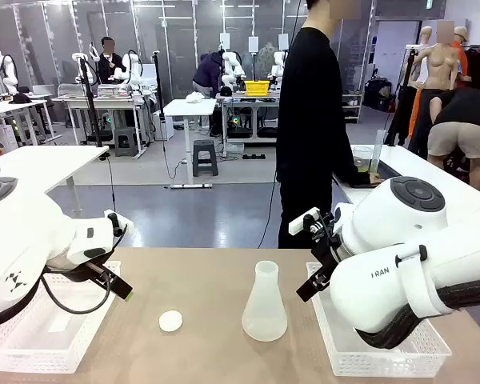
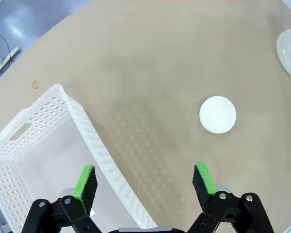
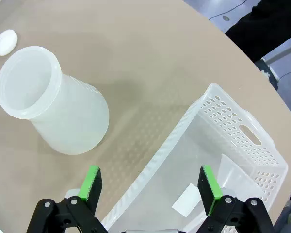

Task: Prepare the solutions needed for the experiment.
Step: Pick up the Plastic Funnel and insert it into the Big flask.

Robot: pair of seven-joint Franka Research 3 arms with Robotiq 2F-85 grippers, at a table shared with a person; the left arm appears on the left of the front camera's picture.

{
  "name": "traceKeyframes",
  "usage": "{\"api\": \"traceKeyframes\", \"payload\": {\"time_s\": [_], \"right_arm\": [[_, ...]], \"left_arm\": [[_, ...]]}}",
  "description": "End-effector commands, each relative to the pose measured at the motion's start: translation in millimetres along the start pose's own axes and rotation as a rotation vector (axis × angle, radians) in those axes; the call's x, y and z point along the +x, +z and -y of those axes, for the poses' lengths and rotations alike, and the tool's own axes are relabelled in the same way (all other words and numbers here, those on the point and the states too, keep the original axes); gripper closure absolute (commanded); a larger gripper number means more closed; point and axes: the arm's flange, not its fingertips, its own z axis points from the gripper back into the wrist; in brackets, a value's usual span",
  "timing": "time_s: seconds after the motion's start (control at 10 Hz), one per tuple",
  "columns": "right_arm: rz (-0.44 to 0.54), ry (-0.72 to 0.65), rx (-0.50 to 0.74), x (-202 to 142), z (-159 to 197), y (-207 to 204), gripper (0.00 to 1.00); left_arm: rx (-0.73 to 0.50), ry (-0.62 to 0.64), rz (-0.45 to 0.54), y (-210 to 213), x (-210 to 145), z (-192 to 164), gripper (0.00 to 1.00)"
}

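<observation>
white arms (image 1: 32, 240), black cables (image 1: 396, 324), green gripper pads (image 2: 86, 180)

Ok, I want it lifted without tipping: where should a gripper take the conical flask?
Probably the neck of the flask, just under the rim, with the right gripper coming in level from its side. It stands upright; the base flares wide, the neck is slimmest.

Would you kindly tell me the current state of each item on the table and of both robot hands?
Flask: upright, uncapped, no liquid visible inside.
Cap: off the flask, lying flat on the table, apart from it.
Left basket: upright, holding a flat white piece.
Right basket: upright, holding a few flat white pieces.
Left hand: open, holding nothing.
Right hand: open, holding nothing.
</observation>
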Motion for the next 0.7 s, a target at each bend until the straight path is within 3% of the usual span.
{"api": "traceKeyframes", "payload": {"time_s": [0.0,0.6], "right_arm": [[0.0,0.0,0.0,0.0,0.0,0.0,0.0],[0.0,0.0,0.0,0.0,0.0,0.0,0.0]], "left_arm": [[0.0,0.0,0.0,0.0,0.1,0.2,0.0],[0.0,0.0,0.0,0.0,0.1,0.2,0.0]]}}
